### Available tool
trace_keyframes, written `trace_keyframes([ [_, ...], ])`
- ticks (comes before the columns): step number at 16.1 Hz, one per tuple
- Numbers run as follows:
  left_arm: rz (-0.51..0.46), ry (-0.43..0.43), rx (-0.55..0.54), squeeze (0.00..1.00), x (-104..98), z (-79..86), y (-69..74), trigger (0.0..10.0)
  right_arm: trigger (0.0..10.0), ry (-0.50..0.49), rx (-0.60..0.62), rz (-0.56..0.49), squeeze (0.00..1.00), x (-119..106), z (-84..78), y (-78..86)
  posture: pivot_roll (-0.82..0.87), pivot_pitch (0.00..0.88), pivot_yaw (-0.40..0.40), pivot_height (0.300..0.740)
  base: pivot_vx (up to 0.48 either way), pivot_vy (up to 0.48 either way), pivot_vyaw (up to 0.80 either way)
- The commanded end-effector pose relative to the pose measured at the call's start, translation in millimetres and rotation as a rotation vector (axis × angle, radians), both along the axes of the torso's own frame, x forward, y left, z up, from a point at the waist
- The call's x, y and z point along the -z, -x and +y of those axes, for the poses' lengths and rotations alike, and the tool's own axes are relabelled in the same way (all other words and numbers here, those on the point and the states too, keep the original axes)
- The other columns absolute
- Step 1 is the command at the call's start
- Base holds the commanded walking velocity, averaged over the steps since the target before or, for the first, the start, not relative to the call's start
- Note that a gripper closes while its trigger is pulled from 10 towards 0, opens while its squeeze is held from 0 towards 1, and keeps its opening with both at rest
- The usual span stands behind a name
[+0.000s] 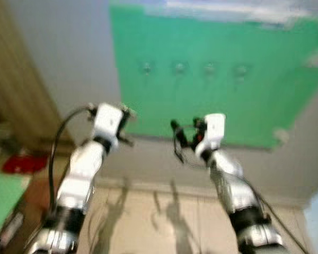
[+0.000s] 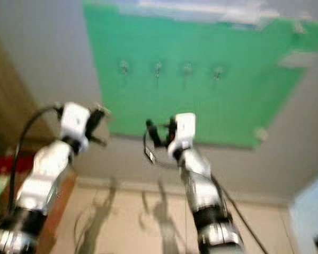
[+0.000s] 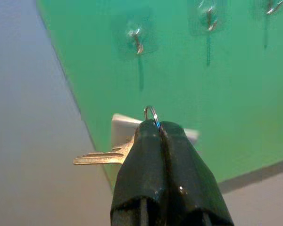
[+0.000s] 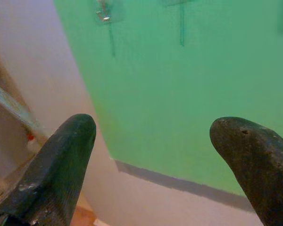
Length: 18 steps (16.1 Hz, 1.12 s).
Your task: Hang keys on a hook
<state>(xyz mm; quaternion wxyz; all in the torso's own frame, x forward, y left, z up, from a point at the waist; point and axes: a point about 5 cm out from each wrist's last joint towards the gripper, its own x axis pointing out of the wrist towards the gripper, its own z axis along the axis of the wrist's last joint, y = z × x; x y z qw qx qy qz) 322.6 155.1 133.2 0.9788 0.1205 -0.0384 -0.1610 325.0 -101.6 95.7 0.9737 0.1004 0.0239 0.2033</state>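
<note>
We see a brass key (image 3: 102, 157) on a thin metal ring (image 3: 151, 113), pinched between the closed fingers of our left end effector (image 3: 159, 129). The key juts out sideways, blade level, and the ring pokes up just past the fingertips. Beside the key sits a white tag (image 3: 122, 130). Four small metal hooks (image 1: 178, 67) sit in a row on the green panel (image 1: 265, 95), above and apart from the key; nothing hangs on them.

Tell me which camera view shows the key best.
The left wrist view: the brass key juts out sharply beside the shut left end effector, its ring above the tips. In the blurred eye views it cannot be made out at that end effector.
</note>
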Motion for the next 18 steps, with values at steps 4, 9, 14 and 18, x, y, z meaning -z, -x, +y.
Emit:
trace_keyframes([
  [4, -0.034, -0.023, 0.029, 0.0, -8, -8.8, -6.0, 0.0, 10.0, 0.029, 0.037, 0.002, 0.0, 0, -9.6, -0.3, 0.07, 0.0, 0.047, 0.74, 0.0, 0.0, -0.59],
  [9, -0.064, -0.003, 0.012, 0.0, -15, -8.6, -10.0, 0.0, 10.0, 0.017, 0.042, -0.004, 0.0, -1, -10.6, 1.3, 0.06, 0.0, 0.056, 0.74, 0.092, 0.0, 0.0],
  [14, -0.095, -0.085, 0.023, 0.0, -17, -13.8, -9.3, 0.0, 10.0, 0.018, 0.037, 0.0, 0.0, 0, -10.3, 1.8, 0.06, 0.0, 0.051, 0.74, 0.438, -0.062, 0.0],
  [18, -0.099, -0.092, 0.07, 0.0, -9, -26.7, 4.9, 0.0, 10.0, 0.036, 0.009, -0.004, 0.0, 0, -7.9, 2.7, 0.06, 0.0, 0.047, 0.74, 0.074, -0.439, 0.19],
])
